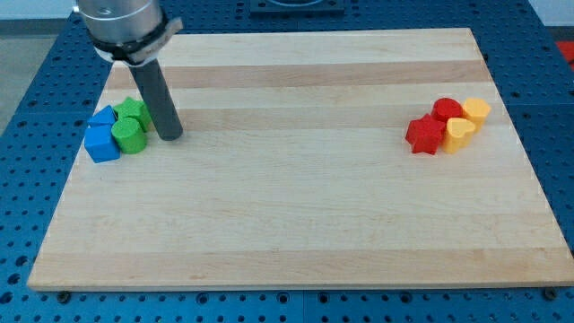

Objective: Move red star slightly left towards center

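Observation:
The red star (425, 135) lies at the view's right on the wooden board (296, 206). It touches a red round block (446, 111) above it and a yellow heart-like block (459, 134) to its right. A second yellow block (475, 112) sits at the cluster's upper right. My tip (171, 135) is far off at the view's left, just right of a green round block (129, 135) and well away from the red star.
At the view's left sit two blue blocks (102, 140) and another green block (134, 111) behind the round one. The board's left edge is close to them. A blue perforated table surrounds the board.

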Tool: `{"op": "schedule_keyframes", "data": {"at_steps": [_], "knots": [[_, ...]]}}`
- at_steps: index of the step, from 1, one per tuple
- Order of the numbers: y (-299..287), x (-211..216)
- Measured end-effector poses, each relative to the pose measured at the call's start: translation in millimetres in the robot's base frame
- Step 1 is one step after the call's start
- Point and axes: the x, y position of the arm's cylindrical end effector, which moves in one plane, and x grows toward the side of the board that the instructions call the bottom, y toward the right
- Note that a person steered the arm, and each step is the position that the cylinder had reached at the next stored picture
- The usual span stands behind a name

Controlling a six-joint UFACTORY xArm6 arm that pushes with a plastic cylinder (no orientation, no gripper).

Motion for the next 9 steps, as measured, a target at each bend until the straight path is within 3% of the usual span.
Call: {"op": "schedule_keyframes", "data": {"at_steps": [3,6,9], "knots": [[181,116],[350,95],[367,39]]}}
